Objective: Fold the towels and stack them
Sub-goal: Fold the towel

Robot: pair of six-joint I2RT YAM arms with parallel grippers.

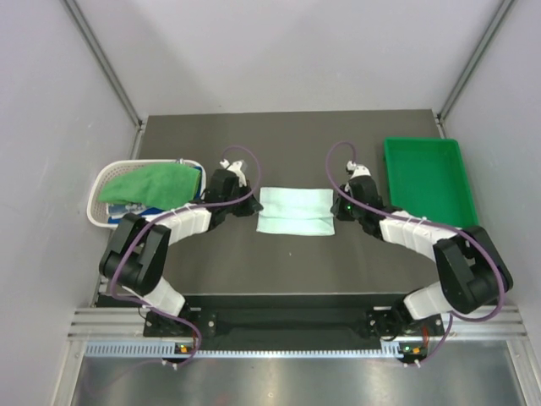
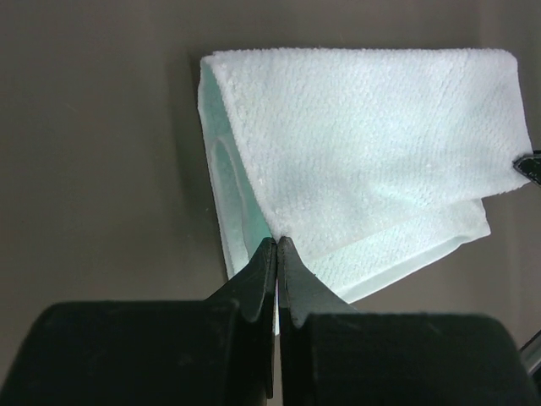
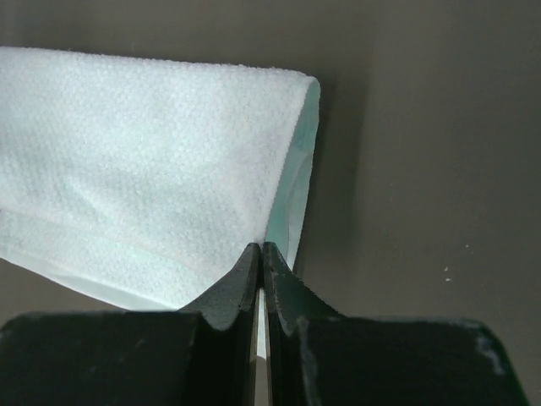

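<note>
A pale mint towel (image 1: 294,211) lies folded in a rectangle in the middle of the dark table. My left gripper (image 1: 254,201) is at its left edge and my right gripper (image 1: 336,205) at its right edge. In the left wrist view the left gripper (image 2: 276,242) is shut, pinching the upper layer of the mint towel (image 2: 372,144) at the fold. The right wrist view shows the right gripper (image 3: 260,247) shut the same way on the mint towel (image 3: 144,161) near its folded end. A bright green towel (image 1: 148,182) and a blue towel (image 1: 197,173) lie in the basket.
The white mesh basket (image 1: 95,201) stands at the table's left edge, behind my left arm. A green plastic tray (image 1: 427,182) sits at the right side. Grey walls close in the table on three sides.
</note>
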